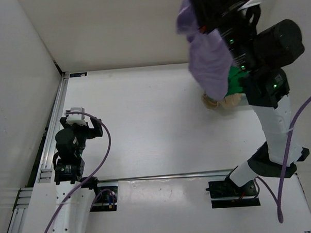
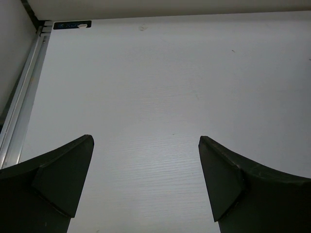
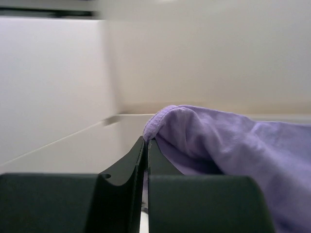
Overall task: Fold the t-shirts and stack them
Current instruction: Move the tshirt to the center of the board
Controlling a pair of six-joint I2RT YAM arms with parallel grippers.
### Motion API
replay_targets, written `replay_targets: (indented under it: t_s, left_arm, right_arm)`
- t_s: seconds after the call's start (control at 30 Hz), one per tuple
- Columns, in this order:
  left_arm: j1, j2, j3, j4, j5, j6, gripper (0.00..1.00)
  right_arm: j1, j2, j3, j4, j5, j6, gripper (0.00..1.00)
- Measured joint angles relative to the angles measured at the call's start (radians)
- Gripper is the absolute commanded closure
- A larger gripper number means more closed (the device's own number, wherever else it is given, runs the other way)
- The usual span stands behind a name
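The lavender t-shirt (image 1: 207, 57) hangs in the air at the back right, bunched and drooping. My right gripper (image 3: 146, 141) is shut on its ribbed hem, raised high above the table, and the purple cloth (image 3: 233, 141) drapes off to the right of the fingers. Below it on the table lie the green t-shirt (image 1: 236, 80) and the beige t-shirt (image 1: 224, 100), crumpled together and partly hidden by the right arm. My left gripper (image 2: 146, 138) is open over bare white table at the left (image 1: 79, 119), far from the shirts, with nothing between its fingers.
White walls close the table at the back and left. An aluminium rail (image 1: 50, 136) runs along the left edge (image 2: 22, 102). A thin bar (image 1: 163, 175) crosses the front near the arm bases. A purple cable (image 1: 288, 141) loops beside the right arm.
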Motion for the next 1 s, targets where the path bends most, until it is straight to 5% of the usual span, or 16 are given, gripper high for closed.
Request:
replay_targets:
  t_s: [0.2, 0.6, 0.63, 0.7, 0.8, 0.93, 1.0]
  left_arm:
    - [0.008, -0.022, 0.000, 0.000, -0.066, 0.000, 0.00]
    - [0.019, -0.031, 0.012, 0.000, -0.136, 0.000, 0.00]
    - [0.019, -0.031, 0.013, -0.001, -0.132, 0.000, 0.00]
    - [0.019, -0.031, 0.013, -0.002, -0.119, 0.000, 0.00]
    - [0.019, -0.014, 0.019, -0.018, -0.079, 0.000, 0.00]
    - [0.019, 0.085, 0.079, -0.061, -0.035, 0.000, 0.00]
    - [0.019, 0.154, 0.129, -0.076, -0.031, 0.000, 0.00]
  right_arm:
    - [0.239, 0.070, -0.058, 0.061, -0.056, -0.100, 1.00]
    - [0.064, 0.110, -0.417, -0.117, 0.061, 0.180, 0.99]
    - [0.025, 0.097, -0.476, -0.130, 0.060, 0.224, 0.92]
    - [-0.079, 0.079, -0.600, -0.157, 0.030, 0.291, 0.48]
    - [-0.246, 0.156, -0.609, -0.262, -0.033, 0.326, 0.00]
    - [-0.377, 0.484, -0.177, -0.491, -0.112, 0.302, 0.00]
    - [-0.362, 0.538, -0.127, -0.497, -0.105, 0.269, 0.00]
